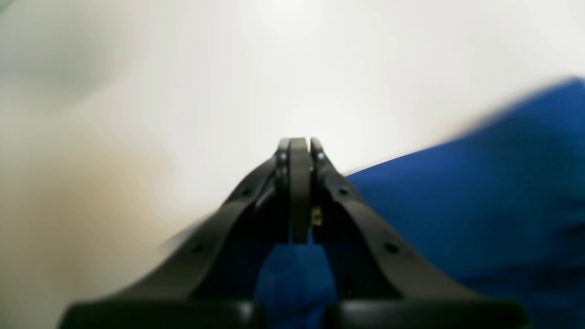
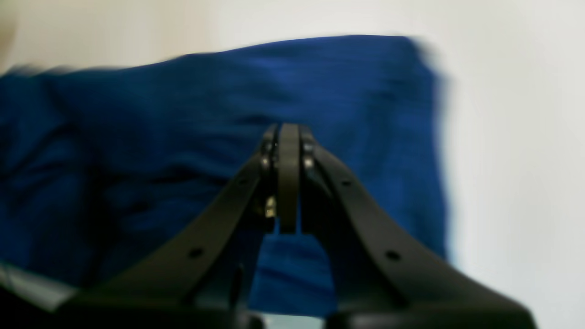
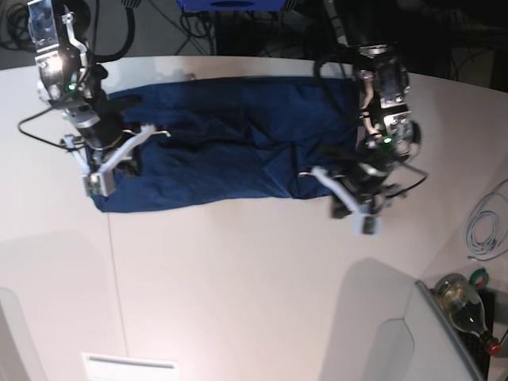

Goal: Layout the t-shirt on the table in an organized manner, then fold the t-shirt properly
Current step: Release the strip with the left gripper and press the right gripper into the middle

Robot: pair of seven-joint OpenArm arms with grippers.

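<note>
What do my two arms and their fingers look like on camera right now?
Both arms are black with silvery metal housings, small green lights and loose black cables. The left gripper and right gripper look alike: matte black curved fingers with small round holes, and a flat olive-grey pad at the tips. In the base view, white pieces sit near each gripper.

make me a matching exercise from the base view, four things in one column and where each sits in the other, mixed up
Things:
1. t-shirt
2. left gripper
3. right gripper
4. glass bottle

Places:
A. bottom right corner, off the table
B. spread lengthwise across the far half of the table
C. shut, over the shirt's left end in the picture
D. shut, at the shirt's near right corner in the picture

Pairs: 1-B, 2-D, 3-C, 4-A
</note>
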